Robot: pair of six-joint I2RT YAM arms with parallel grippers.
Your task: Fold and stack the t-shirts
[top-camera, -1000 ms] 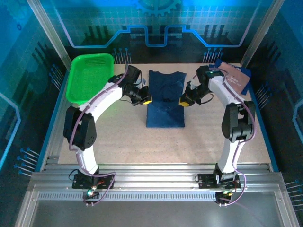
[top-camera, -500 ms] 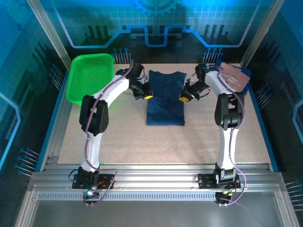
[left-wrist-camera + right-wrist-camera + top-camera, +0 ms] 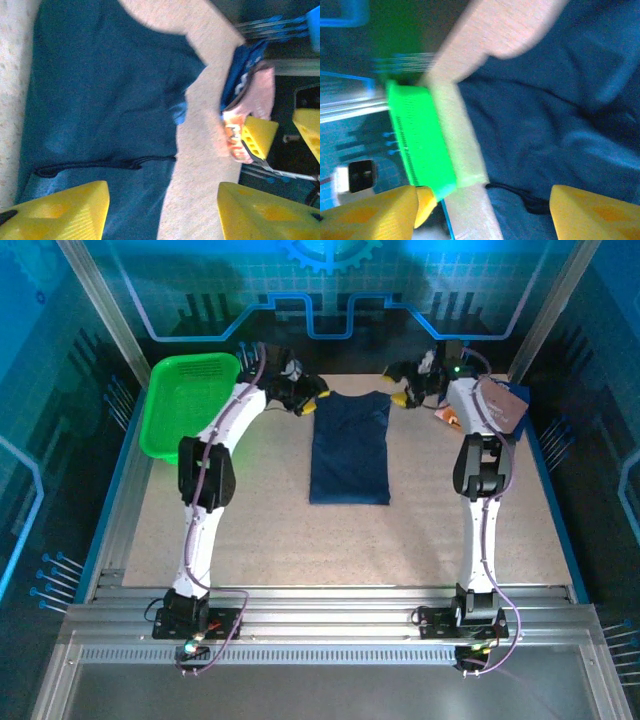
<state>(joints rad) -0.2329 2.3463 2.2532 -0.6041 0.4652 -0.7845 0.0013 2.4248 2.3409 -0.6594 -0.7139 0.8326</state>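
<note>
Both arms have reached farther back; left tool (image 3: 163, 200) and right tool (image 3: 483, 200) now gape empty, releasing the folded navy t-shirt (image 3: 349, 450).

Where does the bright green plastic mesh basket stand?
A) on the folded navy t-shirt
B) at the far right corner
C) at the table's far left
C: the bright green plastic mesh basket stands at the far left of the table, apart from the dark navy folded t-shirt.
</note>
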